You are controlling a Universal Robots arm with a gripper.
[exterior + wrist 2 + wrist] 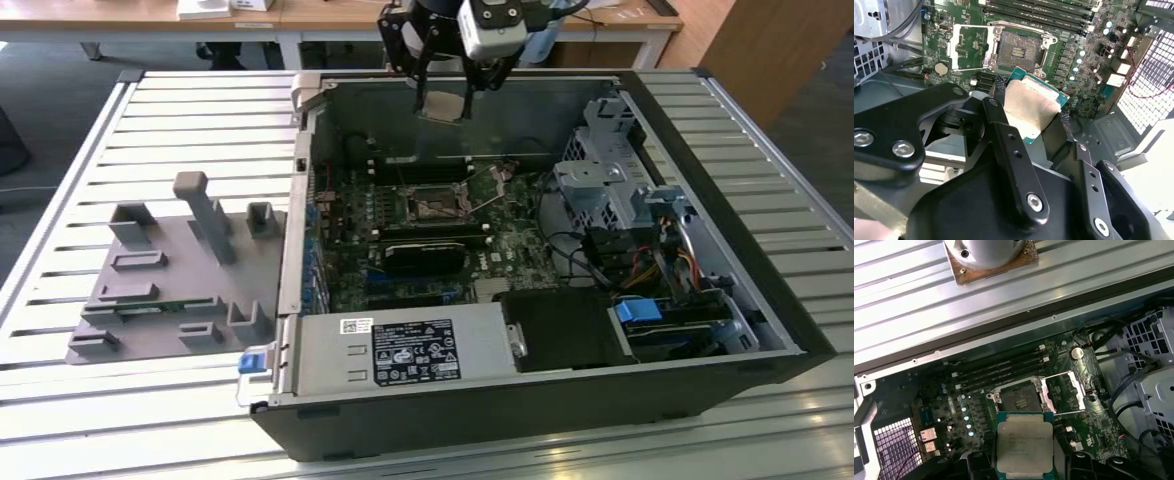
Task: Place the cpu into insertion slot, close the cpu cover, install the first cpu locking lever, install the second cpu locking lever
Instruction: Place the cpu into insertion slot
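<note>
Holding the cpu point(1029, 107) tight in the gripper point(1031, 122), with a black finger point(1004, 130) pressed on each side; showing its grey metal top in the first wrist view and a tan face in the second wrist view; hanging in the air over the open computer case point(534, 400), near the far wall in the exterior view, well above the green board point(400, 235); touching nothing down there.

Looks like no step done so far; no chip in the insertion slot point(1016, 397), just a dark bare square with a metal rim; cpu cover point(1066, 390) flipped open, lying just beside the slot on the side of the grey drive cage point(607, 190); so all four jobs left, by the look of it: chip in, cover shut, first lever fixed, second lever fixed.

Hard to pick out the levers; maybe the thin shiny wires point(497, 180) sticking up near the slot in the exterior view, but too thin to be sure; cannot tell which lever would be first.

Cut off at the edge of the first wrist view: the near end of the chip and most of the fingers; hidden behind a finger in the second wrist view: one side of the chip; cannot tell how much the chip tilts, or whether it hangs right over the slot.
</note>
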